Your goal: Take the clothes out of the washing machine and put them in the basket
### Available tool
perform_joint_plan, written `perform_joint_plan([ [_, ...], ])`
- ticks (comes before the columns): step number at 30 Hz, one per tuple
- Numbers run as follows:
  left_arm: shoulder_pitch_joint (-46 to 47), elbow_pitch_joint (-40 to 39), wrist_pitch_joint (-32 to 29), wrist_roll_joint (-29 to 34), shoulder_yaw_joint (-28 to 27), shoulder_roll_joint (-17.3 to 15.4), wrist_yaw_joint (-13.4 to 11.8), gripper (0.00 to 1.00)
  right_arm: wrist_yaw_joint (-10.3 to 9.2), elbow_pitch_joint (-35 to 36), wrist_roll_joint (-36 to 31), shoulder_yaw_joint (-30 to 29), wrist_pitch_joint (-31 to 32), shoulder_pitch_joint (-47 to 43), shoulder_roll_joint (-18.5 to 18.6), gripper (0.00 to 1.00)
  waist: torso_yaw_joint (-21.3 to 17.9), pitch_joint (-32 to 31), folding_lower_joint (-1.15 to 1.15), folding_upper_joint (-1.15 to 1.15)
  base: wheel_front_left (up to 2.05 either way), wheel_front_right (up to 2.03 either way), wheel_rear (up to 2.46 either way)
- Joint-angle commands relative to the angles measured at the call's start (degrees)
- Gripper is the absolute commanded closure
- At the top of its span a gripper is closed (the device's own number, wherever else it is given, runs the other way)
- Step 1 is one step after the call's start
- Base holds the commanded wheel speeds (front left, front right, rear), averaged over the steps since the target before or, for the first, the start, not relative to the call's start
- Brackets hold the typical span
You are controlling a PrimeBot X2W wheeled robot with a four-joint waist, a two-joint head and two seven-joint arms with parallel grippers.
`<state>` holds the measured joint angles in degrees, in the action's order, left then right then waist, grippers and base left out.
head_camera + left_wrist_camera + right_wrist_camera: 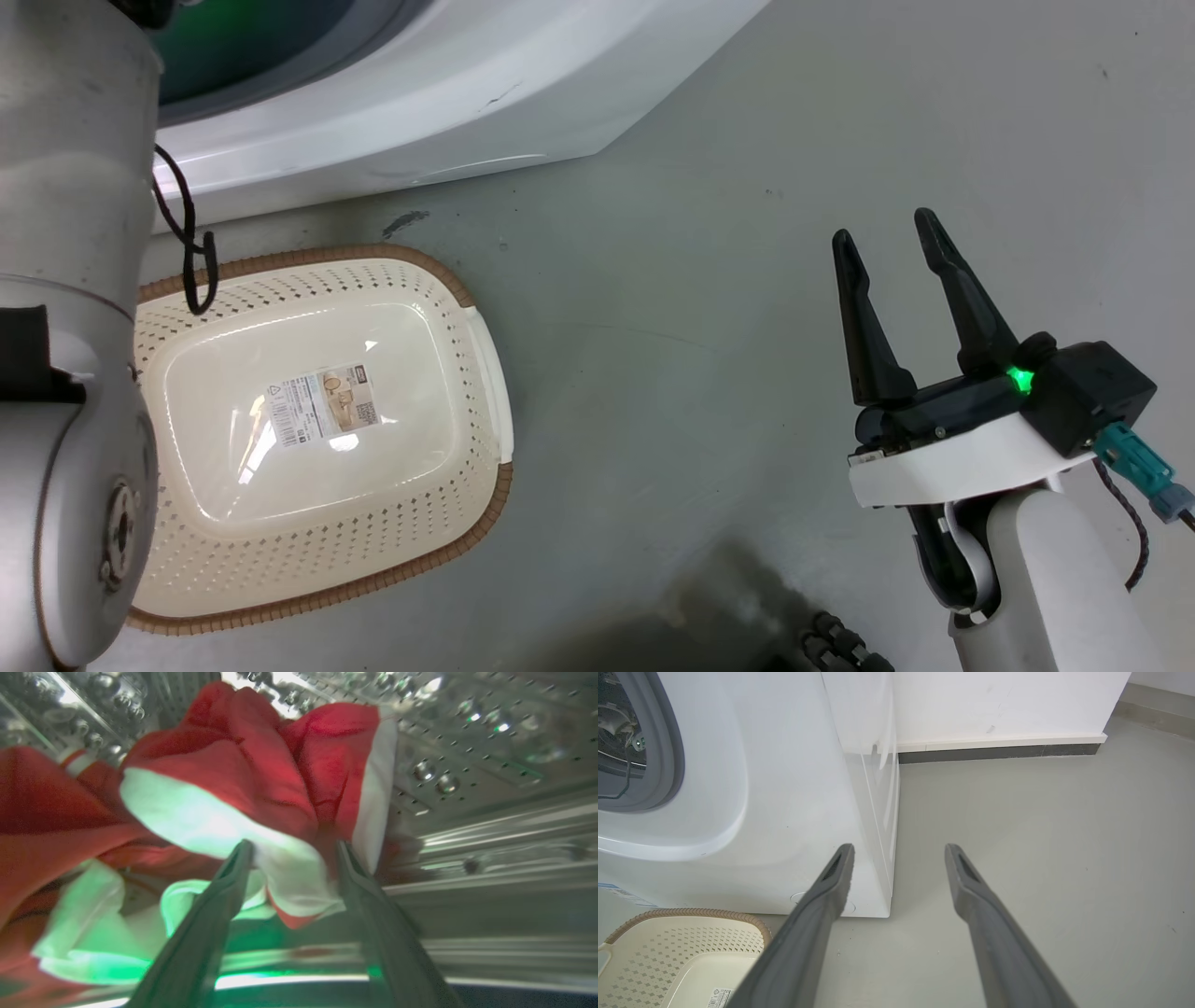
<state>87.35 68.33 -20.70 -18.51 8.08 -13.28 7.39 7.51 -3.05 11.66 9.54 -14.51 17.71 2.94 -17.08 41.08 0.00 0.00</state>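
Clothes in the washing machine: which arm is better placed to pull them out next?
Left. The left gripper is inside the drum, fingers open around the clothes. The right gripper hangs open over the floor, outside the washing machine.

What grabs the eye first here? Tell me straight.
The bright red clothes with white trim, heaped in the steel drum of the washing machine, one fold between the open fingers of the left gripper. Then the empty cream basket on the floor, the right gripper open beside it.
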Motion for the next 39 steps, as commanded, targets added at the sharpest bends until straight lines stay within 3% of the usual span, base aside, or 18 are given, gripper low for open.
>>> perform_joint_plan([
  [1, 0.06, 1.02, -1.93, -0.47, 0.57, 0.13, 0.16, 0.71, -0.04, -0.28, 0.31, 0.13, -0.38, 1.14, -0.11, 0.00, -0.19, 0.00, 0.00, 0.00, 0.00, 0.00, 0.00],
  [2, 0.20, 1.05, -2.52, -0.80, 0.57, -0.04, 0.16, 1.00, -0.04, -0.42, 0.40, 0.19, -0.44, 1.20, -0.11, 0.00, -0.28, 0.04, 0.00, 0.00, 0.00, 0.00, 0.00],
  [9, 0.77, -1.70, 4.26, 0.62, 1.81, -2.26, -1.61, 1.00, -0.03, -1.37, 1.13, 0.11, -0.65, 1.64, -0.12, 0.00, -0.22, 0.09, 0.00, 0.00, 0.00, 0.00, 0.00],
  [20, -7.93, -7.03, 31.94, 2.58, 3.13, -2.04, -3.40, 1.00, -0.04, -2.87, 0.54, -3.02, -0.76, 1.85, -0.10, 0.00, 3.03, -4.84, 0.00, 0.00, 0.00, 0.00, 0.00],
  [22, -10.07, -7.68, 34.42, 2.65, 3.17, -1.54, -3.74, 1.00, -0.04, -2.80, 0.08, -4.08, -0.72, 1.17, -0.11, 0.00, 3.75, -6.33, 0.00, 0.00, 0.00, 0.00, 0.00],
  [25, -14.71, -9.87, 35.76, 2.15, 2.14, -1.24, -4.45, 1.00, -0.04, -3.08, -0.78, -5.25, -0.72, 0.16, -0.10, 0.00, 4.71, -9.30, 0.00, 0.00, 0.00, 0.00, 0.00],
  [31, -27.56, -23.19, 35.94, 1.85, -1.63, -0.67, -5.70, 1.00, -0.04, -3.62, -2.15, -6.32, -0.55, -2.43, -0.09, 0.00, 6.44, -15.50, 0.00, 0.00, 0.00, 0.00, 0.00],
  [39, -43.51, -36.98, 35.98, 3.52, -4.09, 1.38, -4.37, 1.00, -0.04, -2.84, -3.00, -7.57, 1.46, -6.05, -0.08, 0.00, 8.76, -23.87, 0.00, 0.00, 0.00, 0.00, 0.00],
])
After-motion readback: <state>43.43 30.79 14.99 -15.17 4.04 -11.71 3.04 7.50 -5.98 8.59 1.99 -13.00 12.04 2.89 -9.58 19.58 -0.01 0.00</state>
